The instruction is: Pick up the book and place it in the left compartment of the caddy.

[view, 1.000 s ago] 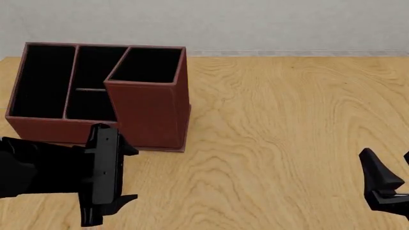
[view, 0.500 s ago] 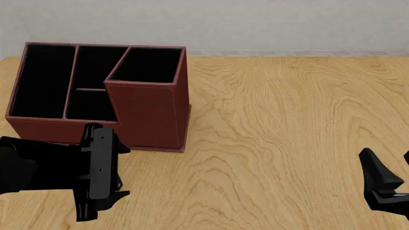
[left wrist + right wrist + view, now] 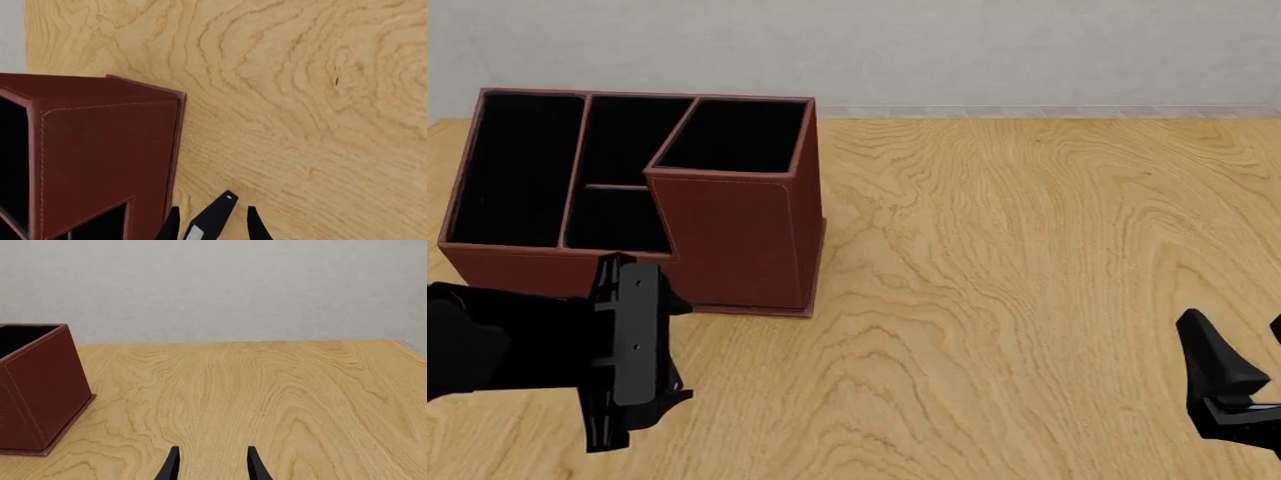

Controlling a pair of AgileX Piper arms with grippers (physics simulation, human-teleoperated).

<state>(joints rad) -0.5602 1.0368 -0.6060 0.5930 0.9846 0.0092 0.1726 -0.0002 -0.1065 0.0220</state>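
Left gripper, fingers open, not yet holding small black book, has edged up-left toward reddish-brown leather-look caddy, nearing its long left compartment; right gripper idle, part-open, empty.

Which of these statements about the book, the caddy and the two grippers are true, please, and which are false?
1. The book sits between the fingers of the left gripper. False: it lies on the table, not yet gripped by the open fingers.
2. The left compartment of the caddy holds the book. False: that slot shows only its black lining.
3. The right gripper is open with nothing in it. True.
4. The caddy lies tipped on its side. False: it stands upright on the table, openings facing up.
5. The right gripper hangs over the caddy. False: it is at the near right, well away from it.
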